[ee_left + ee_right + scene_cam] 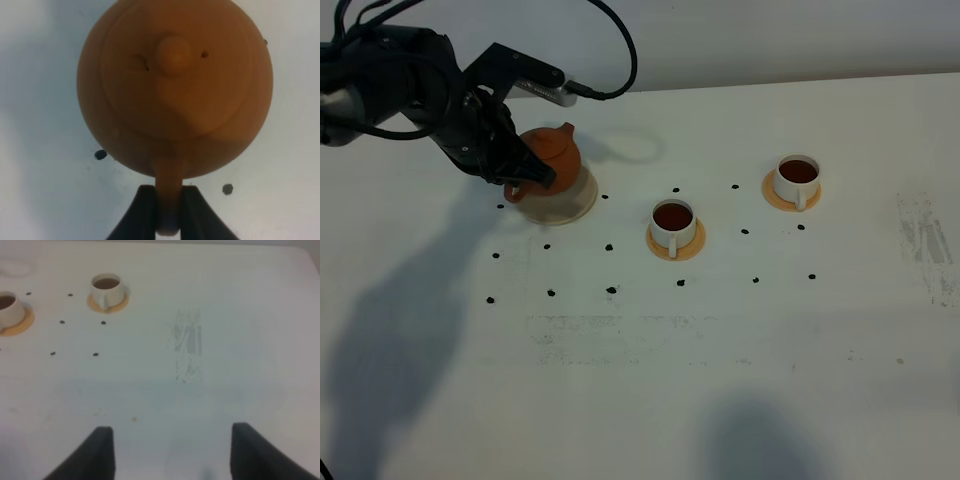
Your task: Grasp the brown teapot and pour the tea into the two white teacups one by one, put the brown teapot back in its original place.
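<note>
While my left claw (169,212) clamps the brown teapot (552,160) by its handle over the cream saucer (570,207), both white teacups (673,224) (797,178) hold dark tea on orange coasters; my right claw (170,450) gapes above bare desk (720,380).

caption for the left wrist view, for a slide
Left gripper shut on the handle of the teapot, seen from above its knobbed lid, over the white table.

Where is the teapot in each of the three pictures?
Exterior high: the brown teapot is at upper left, over its cream saucer, handle in the left gripper.
Left wrist: it fills the picture, handle between dark fingers.
Right wrist: not in it.
Shared landmark: the black dots on the table.
</note>
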